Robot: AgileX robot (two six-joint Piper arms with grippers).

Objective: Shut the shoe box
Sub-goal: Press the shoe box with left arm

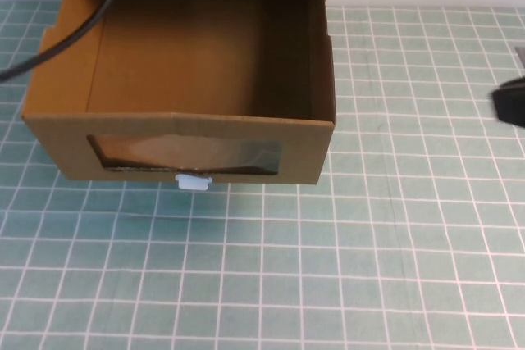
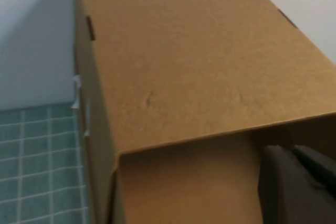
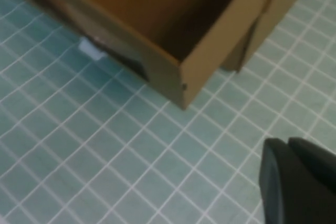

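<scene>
You find no words, no numbers, no signs on shoe box [image 1: 189, 79] or green mat [image 1: 344, 268].

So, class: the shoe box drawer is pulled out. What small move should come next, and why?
Probably bring the right gripper, now at the table's right edge, across to the shoe box front, because the drawer stands open. The left gripper hangs above the box's back.

- There was one shoe box [image 1: 205, 71], brown, with its drawer pulled out.
- It had one clear window [image 1: 184, 156] in its front.
- It had one small white pull tab [image 1: 194, 182] at the bottom edge.
- One black cable [image 1: 78, 29] hung over the box.
- One green mat [image 1: 328, 268] with white squares lay under it.
- Two grippers showed: the left gripper [image 2: 296, 187] above the box's back and the right gripper [image 1: 510, 102] over the mat to the box's right.
</scene>
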